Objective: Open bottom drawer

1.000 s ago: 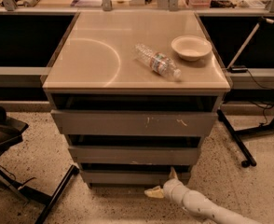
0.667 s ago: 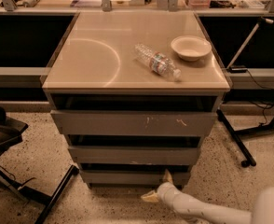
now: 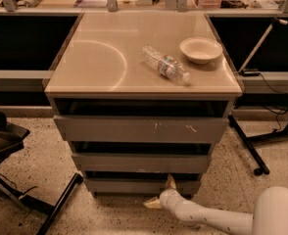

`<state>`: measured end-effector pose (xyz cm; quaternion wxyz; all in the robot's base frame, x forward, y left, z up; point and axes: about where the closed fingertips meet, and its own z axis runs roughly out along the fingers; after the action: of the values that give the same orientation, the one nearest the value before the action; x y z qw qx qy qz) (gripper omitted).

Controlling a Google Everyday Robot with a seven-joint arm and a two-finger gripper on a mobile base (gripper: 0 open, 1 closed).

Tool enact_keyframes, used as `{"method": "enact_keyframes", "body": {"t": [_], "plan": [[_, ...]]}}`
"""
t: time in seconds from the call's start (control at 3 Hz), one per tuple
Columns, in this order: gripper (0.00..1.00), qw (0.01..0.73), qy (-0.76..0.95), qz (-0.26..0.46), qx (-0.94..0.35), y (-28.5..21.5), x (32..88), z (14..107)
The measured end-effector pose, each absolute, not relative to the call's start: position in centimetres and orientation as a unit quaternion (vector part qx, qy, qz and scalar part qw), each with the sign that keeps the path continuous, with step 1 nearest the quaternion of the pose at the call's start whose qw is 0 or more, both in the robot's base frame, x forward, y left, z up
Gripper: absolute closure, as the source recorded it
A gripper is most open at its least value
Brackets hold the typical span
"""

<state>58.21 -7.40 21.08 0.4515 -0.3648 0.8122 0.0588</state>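
Below the table's (image 3: pixel 100 67) front edge you see three grey fronts stacked: the top drawer (image 3: pixel 134 129), the middle drawer (image 3: pixel 139 163) and, lowest by the floor, the bottom drawer (image 3: pixel 124 185). Your white arm (image 3: pixel 207 217) reaches in from the lower right. A plastic bottle (image 3: pixel 166 65) lies just right of the table's middle, beside a pale bowl (image 3: pixel 200 50) toward the back right corner. Your gripper (image 3: pixel 158 192) sits at the bottom drawer's front, right of centre, fingers spread apart, one tip against the front, nothing clamped.
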Motion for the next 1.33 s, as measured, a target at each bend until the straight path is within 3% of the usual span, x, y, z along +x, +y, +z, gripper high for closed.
{"method": "enact_keyframes", "body": {"t": [0.67, 1.33], "plan": [[0.00, 0.416, 0.839, -0.033, -0.349, -14.4, 64.9, 19.6], [0.00, 0.391, 0.852, -0.015, -0.349, -14.4, 64.6, 16.4]]}}
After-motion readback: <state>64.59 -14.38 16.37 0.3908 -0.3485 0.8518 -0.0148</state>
